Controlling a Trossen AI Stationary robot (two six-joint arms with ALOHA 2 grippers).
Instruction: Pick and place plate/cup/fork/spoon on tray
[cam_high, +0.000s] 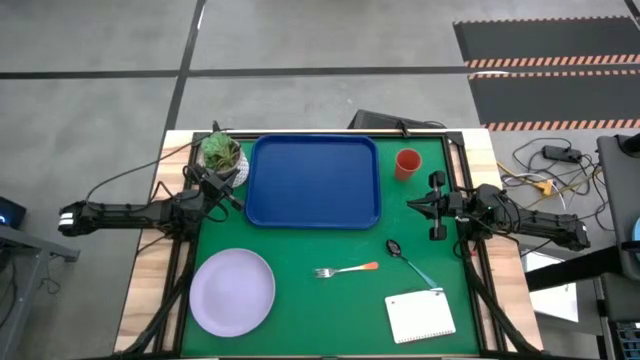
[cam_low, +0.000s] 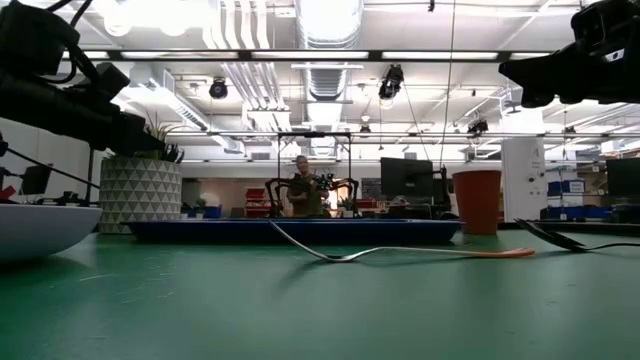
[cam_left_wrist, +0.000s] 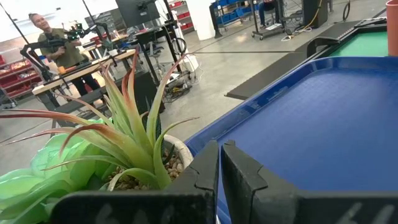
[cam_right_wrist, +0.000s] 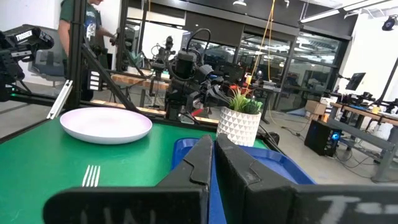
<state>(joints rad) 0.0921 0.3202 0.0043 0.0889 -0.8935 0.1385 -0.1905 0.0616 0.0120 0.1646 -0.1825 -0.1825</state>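
Note:
The blue tray (cam_high: 313, 181) lies at the far middle of the green table. The orange-red cup (cam_high: 407, 163) stands just right of it. The lavender plate (cam_high: 232, 291) lies near left. The orange-handled fork (cam_high: 346, 270) and the blue-handled spoon (cam_high: 411, 263) lie near the middle. My left gripper (cam_high: 233, 199) is shut and empty at the tray's left edge, by the plant pot. My right gripper (cam_high: 411, 205) is shut and empty right of the tray, near side of the cup.
A white pot with a green plant (cam_high: 222, 156) stands at the far left corner beside the tray. A white spiral notepad (cam_high: 420, 316) lies near right. A person (cam_low: 301, 188) stands in the room beyond the table's far edge.

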